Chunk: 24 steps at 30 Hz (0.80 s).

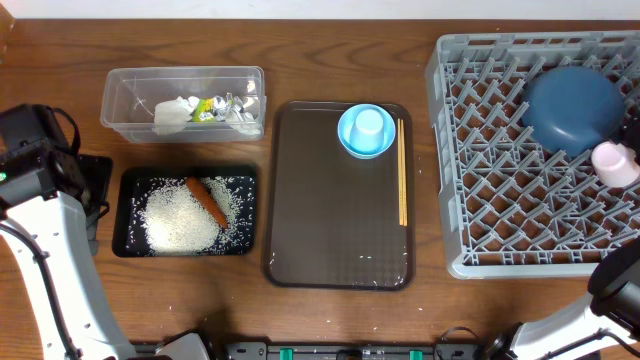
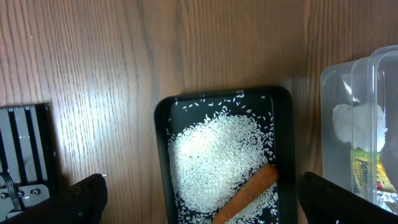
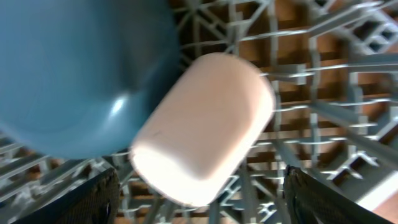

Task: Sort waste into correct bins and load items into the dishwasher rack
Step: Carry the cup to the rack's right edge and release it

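Note:
The grey dishwasher rack point(image 1: 520, 215) holds the dark blue plate point(image 1: 570, 108) and the white cup point(image 1: 613, 163), which lies on its side against the plate. In the right wrist view my right gripper point(image 3: 200, 193) is open just above the cup point(image 3: 202, 127), not touching it, beside the plate point(image 3: 74, 68). The light blue bowl point(image 1: 365, 130) and the chopsticks point(image 1: 403, 170) lie on the brown serving tray point(image 1: 335, 230). The black tray point(image 1: 128, 240) holds the rice point(image 1: 180, 222) and the carrot point(image 1: 207, 199). My left gripper point(image 2: 200, 202) is open and empty in the air by the left end of the black tray.
The clear tub point(image 1: 125, 100) at the back left holds the crumpled napkin point(image 1: 172, 113) and the foil wrappers point(image 1: 225, 108); its corner shows in the left wrist view point(image 2: 367, 124). My left arm point(image 1: 45, 200) stands left of the black tray. My right arm point(image 1: 620, 280) is at the lower right.

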Tool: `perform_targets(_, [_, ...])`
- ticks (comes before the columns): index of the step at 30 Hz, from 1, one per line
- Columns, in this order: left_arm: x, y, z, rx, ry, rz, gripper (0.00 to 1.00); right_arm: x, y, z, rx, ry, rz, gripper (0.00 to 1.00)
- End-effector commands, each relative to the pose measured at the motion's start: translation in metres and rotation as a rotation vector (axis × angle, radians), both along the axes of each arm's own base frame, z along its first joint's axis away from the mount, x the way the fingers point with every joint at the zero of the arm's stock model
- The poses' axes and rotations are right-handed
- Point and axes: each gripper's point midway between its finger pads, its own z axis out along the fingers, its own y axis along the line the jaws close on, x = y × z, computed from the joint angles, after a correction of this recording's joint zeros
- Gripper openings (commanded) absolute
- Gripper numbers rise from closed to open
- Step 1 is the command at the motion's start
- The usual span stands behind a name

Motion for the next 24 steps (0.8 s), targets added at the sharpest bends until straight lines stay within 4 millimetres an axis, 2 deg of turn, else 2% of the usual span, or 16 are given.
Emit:
perform_targets(1, [0.000, 0.002, 0.001, 0.005, 0.007, -0.002, 0.99, 0.009, 0.021, 0.034, 0.013, -0.106, 0.053, 0.81])
perform_targets(4, [0.000, 0.002, 0.001, 0.005, 0.007, -0.002, 0.99, 0.013, 0.032, 0.053, -0.022, -0.150, 0.082, 0.76])
perform_targets(6, [0.000, 0.002, 0.001, 0.005, 0.007, -0.002, 0.99, 0.015, 0.039, 0.062, -0.041, -0.164, 0.100, 0.60])
perform_targets(7, [-0.001, 0.002, 0.001, 0.005, 0.007, -0.002, 0.99, 0.015, 0.039, 0.063, -0.050, -0.161, 0.101, 0.57])
perform_targets(10, [-0.001, 0.002, 0.001, 0.005, 0.007, -0.003, 0.99, 0.016, 0.045, 0.057, -0.064, -0.126, 0.113, 0.36])
perform_targets(13, [-0.001, 0.002, 0.001, 0.005, 0.007, -0.002, 0.99, 0.020, 0.054, 0.043, -0.044, -0.086, 0.132, 0.13])
perform_targets(14, [-0.001, 0.002, 0.001, 0.005, 0.007, -0.003, 0.99, 0.021, 0.055, 0.038, -0.047, -0.064, 0.134, 0.09])
perform_targets(19, [-0.001, 0.002, 0.001, 0.005, 0.007, -0.002, 0.99, 0.014, 0.043, 0.015, -0.085, 0.042, 0.071, 0.02])
perform_targets(24, [0.000, 0.002, 0.001, 0.005, 0.007, -0.002, 0.99, 0.012, 0.027, 0.011, -0.109, 0.047, 0.041, 0.02])
